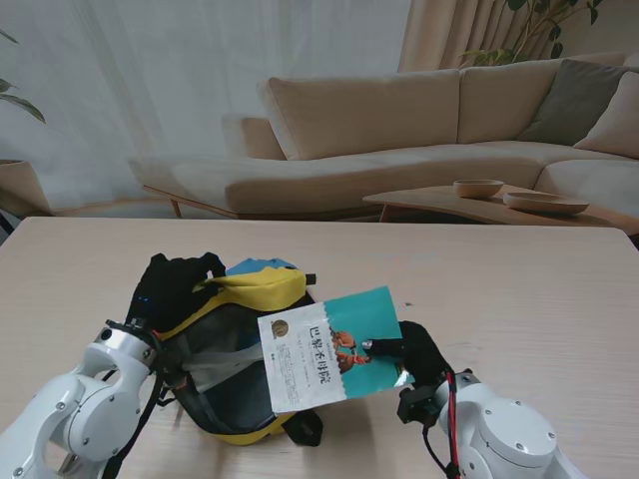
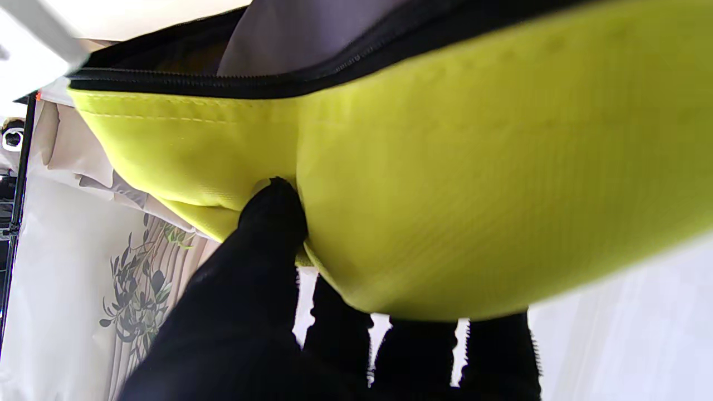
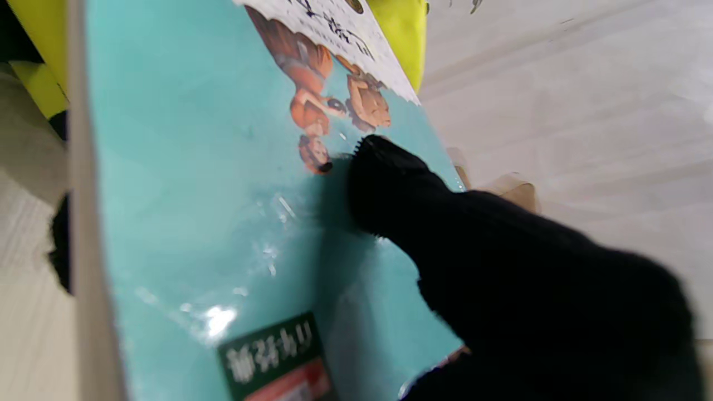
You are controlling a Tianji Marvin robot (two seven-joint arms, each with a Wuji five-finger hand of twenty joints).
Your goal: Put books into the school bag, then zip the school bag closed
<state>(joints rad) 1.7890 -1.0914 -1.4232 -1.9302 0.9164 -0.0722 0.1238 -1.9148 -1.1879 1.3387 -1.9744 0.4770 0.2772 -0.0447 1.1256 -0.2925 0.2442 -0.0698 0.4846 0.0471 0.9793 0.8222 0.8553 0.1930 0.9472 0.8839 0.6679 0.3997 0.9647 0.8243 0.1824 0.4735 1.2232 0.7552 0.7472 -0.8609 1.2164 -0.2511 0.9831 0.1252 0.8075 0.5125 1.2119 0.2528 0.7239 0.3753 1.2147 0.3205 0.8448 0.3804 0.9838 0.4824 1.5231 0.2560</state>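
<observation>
The school bag point(image 1: 235, 344) lies near the middle of the pale wood-grain tabletop point(image 1: 519, 289), on the side nearer to me, and everything else is placed from it. At the bag's left edge the left robot hand point(image 1: 160, 344), in a black glove, is closed on the yellow fabric just under the black zipper; the left wrist view shows one fingertip point(image 2: 273, 206) pressed into a fold of that fabric, with the other fingers curled under the panel. The bag's main mouth gapes open, showing a grey lining, and its yellow flap and a blue patch sit on the side farther from me. Held in the air over the bag's right side, tilted with its far end raised, is a book point(image 1: 334, 349) with a teal and white cover, printed characters and a small orange figure. The right robot hand point(image 1: 414, 354), also gloved in black, grips the book's right edge, its thumb point(image 3: 390, 184) flat on the teal cover. Beyond the bag the tabletop runs bare to its far edge. Behind that stand a beige sofa point(image 1: 399, 130), sheer white curtains point(image 1: 150, 90), and, to the right, a low wooden coffee table point(image 1: 439, 205) carrying two shallow bowls point(image 1: 477, 188).
</observation>
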